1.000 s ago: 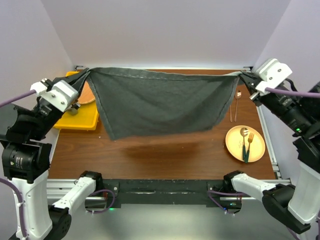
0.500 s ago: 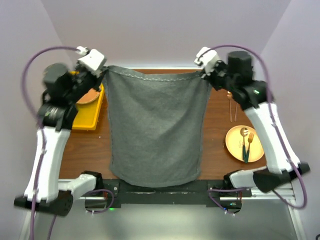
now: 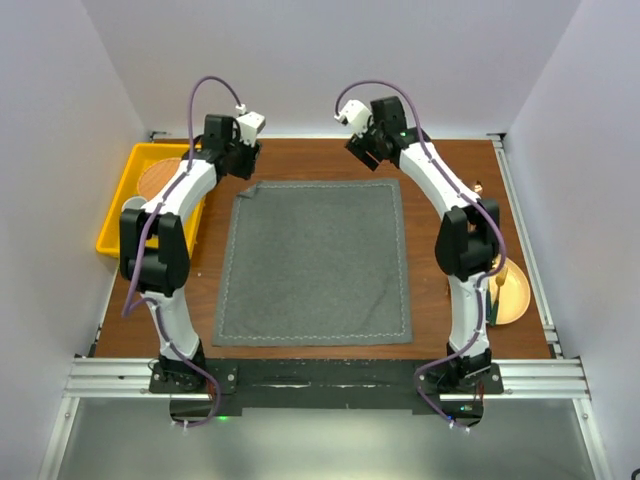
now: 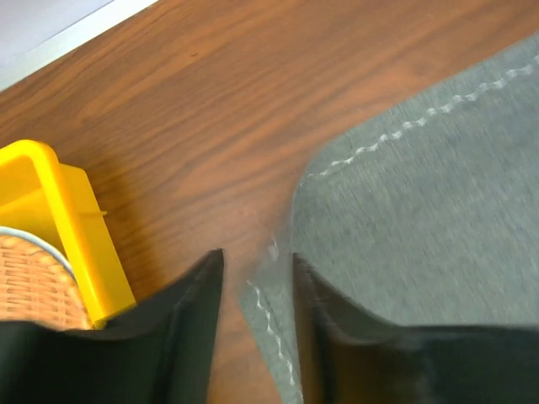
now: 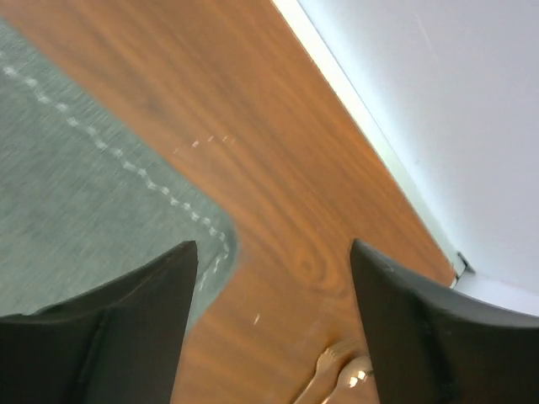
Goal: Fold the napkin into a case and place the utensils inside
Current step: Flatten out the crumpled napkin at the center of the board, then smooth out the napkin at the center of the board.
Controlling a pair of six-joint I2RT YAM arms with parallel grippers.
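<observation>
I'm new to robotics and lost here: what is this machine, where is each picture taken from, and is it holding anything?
These are two robot arms bolted at the near edge of a wooden table. One picture looks down from above; the other two come from cameras on the wrists. A dark grey napkin lies flat on the wood. The left claw and right claw stand open at its far corners; neither grips it. A yellow tray sits left; a plate and copper utensils lie right.
</observation>
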